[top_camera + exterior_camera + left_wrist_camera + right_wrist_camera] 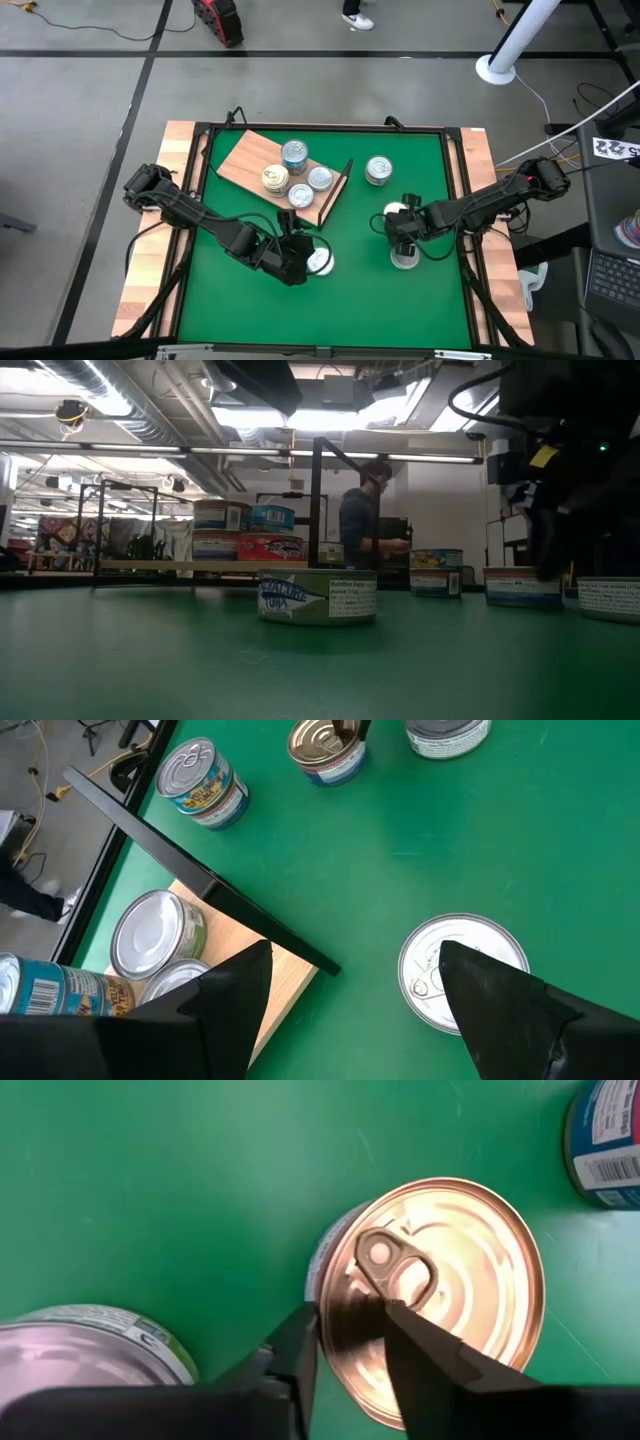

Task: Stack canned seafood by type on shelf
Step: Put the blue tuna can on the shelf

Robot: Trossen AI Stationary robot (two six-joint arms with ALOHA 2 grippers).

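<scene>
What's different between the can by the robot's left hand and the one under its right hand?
The left hand has a silver can beside it; the right hand is over a gold can with a coppery lid. The silver can sits close to the shelf; the gold can sits farther off. Both stand upright on the green mat, with pull-tab lids.

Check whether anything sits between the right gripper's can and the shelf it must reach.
Nothing lies on the mat directly between the gold-topped can under the right gripper and the shelf. The shelf's black wire frame end faces that side, so the can must pass over or around it.
</scene>
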